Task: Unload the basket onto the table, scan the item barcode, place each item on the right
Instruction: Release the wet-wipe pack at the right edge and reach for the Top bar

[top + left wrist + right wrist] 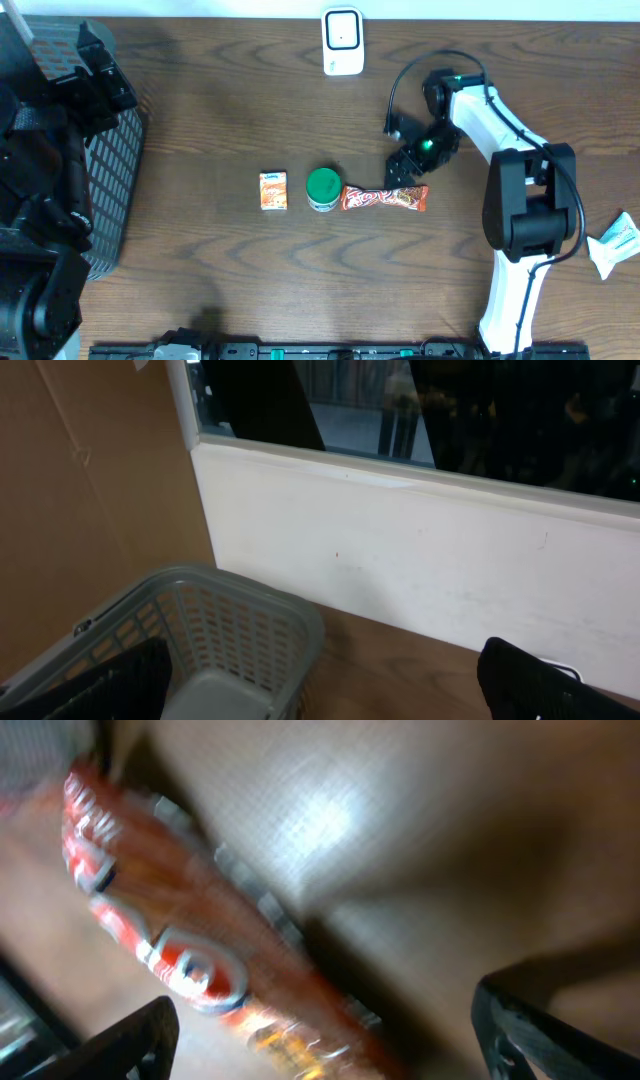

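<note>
The bar (385,198), a flat glossy red-orange wrapper with crimped ends, lies mid-table just right of a round green-lidded tub (323,188). A small orange box (273,190) sits left of that. The right gripper (403,172) hangs at the bar's far edge, jaws spread, grasping nothing. The left gripper (320,685) is likewise released, above a grey mesh basket (115,170). A white scanner (342,40) stands far on the wood-grain table (200,280).

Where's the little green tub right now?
In the overhead view, the green tub sits near the middle of the table, between the small orange box and the red snack bar, whose end nearly touches it.
</note>
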